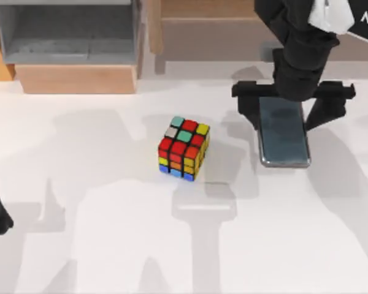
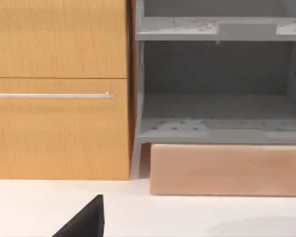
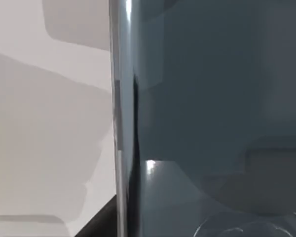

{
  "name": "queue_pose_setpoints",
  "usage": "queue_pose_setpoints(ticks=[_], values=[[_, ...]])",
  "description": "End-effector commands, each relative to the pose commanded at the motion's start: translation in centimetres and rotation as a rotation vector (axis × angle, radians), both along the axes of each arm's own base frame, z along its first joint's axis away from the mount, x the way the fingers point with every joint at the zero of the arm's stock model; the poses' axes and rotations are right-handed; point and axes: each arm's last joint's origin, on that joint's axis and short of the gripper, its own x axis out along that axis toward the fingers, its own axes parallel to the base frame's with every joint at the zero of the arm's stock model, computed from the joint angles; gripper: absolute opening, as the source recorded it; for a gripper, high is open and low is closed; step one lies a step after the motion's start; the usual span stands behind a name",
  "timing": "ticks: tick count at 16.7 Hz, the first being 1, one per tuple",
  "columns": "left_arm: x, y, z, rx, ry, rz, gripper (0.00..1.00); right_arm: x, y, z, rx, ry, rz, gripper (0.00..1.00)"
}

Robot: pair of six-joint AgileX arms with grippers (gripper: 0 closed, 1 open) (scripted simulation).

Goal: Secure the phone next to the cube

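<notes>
While the right gripper (image 1: 283, 104) is straddling, unclenched, the flat dark grey glossy phone (image 1: 285, 136), its long axis is running near-to-far, right of the multicoloured cube (image 1: 183, 148).

A rendered tabletop workspace: white table (image 1: 80, 245), wooden drawer cabinet (image 2: 59, 89), grey open shelving (image 2: 217, 98).

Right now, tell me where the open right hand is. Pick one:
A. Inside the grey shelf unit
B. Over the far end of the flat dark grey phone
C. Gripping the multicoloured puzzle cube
B: the right hand straddles the far end of the flat dark grey phone, apart from the cube.
</notes>
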Motion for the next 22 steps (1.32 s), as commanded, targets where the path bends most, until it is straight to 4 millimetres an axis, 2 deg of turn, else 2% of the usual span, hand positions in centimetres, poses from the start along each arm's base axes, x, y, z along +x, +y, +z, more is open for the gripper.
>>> queue_pose_setpoints(ticks=[3, 11, 16, 22], values=[[0.0, 0.0, 0.0, 0.0, 0.0, 0.0, 1.0, -0.2, 0.9, -0.8, -0.008, 0.022, 0.016, 0.0], [0.0, 0.0, 0.0, 0.0, 0.0, 0.0, 1.0, -0.2, 0.7, -0.5, -0.007, 0.018, 0.007, 0.0], [0.0, 0.0, 0.0, 0.0, 0.0, 0.0, 1.0, -0.4, 0.6, 1.0, -0.004, -0.002, -0.002, 0.0], [0.0, 0.0, 0.0, 0.0, 0.0, 0.0, 1.0, -1.1, 0.4, 4.0, 0.008, -0.054, -0.012, 0.0]])
